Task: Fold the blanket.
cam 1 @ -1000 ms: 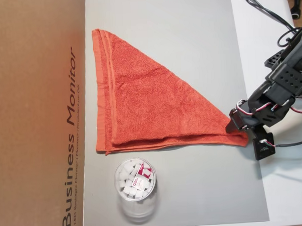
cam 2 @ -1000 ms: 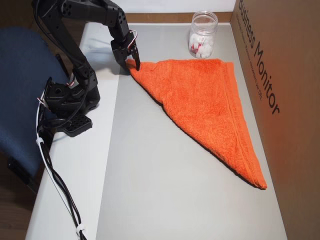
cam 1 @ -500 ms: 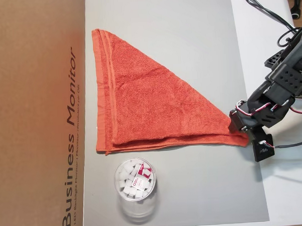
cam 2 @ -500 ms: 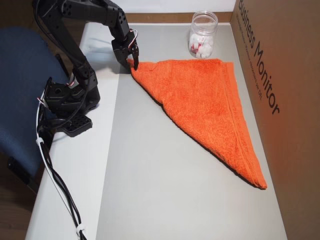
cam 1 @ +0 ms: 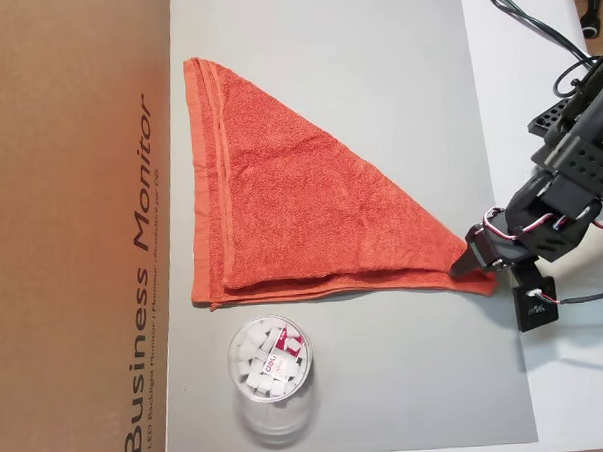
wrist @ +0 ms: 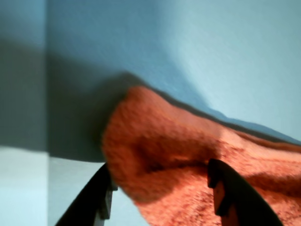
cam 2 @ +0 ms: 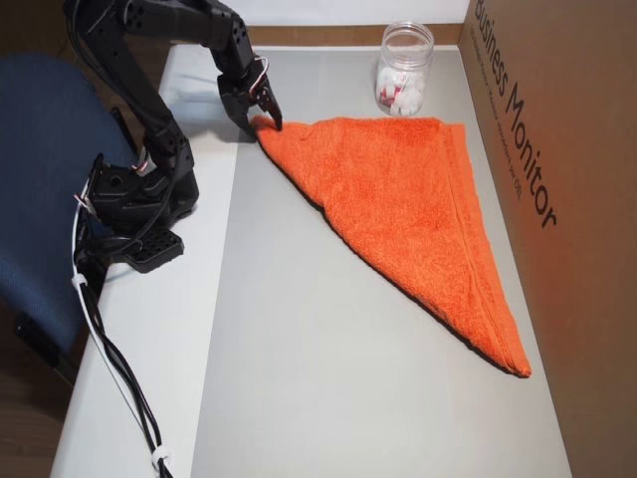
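— Orange terry covers the lower right of the wrist view: one blanket (wrist: 188, 160), its corner bunched between two dark fingers (wrist: 101, 195), which stand apart on either side of it. Count?

— One gripper (cam 1: 471, 263), one blanket (cam 1: 281, 217), one grey mat (cam 1: 395, 82), one clear jar (cam 1: 271, 370), one cardboard box (cam 1: 72, 236). A blue chair (cam 2: 40, 199) shows at the left of an overhead view.

— Gripper state?

— Jaws spread around the blanket's pointed corner, cloth between them — whether they press on it, I cannot tell. In an overhead view the gripper (cam 2: 267, 112) sits at that same tip.

— And the blanket?

— Folded on the diagonal into a triangle (cam 2: 408, 209), two layers, lying flat on the mat. The hemmed band runs along the side next to the box. Lower layer peeks out along the edge toward the jar. Pile looks slightly rumpled near the tip.

— Farther out?

— Jar just beside the blanket's edge, holding small white pieces. Box beyond, printed "Business Monitor", bordering the mat.
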You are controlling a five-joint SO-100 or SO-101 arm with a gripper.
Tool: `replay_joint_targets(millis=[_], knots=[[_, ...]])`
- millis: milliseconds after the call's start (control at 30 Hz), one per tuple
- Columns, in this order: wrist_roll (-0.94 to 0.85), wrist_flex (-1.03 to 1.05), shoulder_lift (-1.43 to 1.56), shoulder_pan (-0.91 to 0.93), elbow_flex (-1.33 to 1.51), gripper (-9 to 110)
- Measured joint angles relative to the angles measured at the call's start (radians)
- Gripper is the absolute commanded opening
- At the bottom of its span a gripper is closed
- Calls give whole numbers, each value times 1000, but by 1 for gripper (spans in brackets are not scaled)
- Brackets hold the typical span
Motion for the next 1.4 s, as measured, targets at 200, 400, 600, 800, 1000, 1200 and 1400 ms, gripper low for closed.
replay_joint_targets(millis=[200, 400, 600, 800, 1000, 1200, 1400], knots=[[32, -8, -3, -31, 23, 20], [32, -12, 0, -25, 40, 17], [31, -14, 0, -2, 40, 5], [32, -14, 0, 9, 38, 0], [32, -14, 6, 23, 41, 0], [52, -11, 17, 44, 44, 0], [110, -3, 87, 54, 52, 0]])
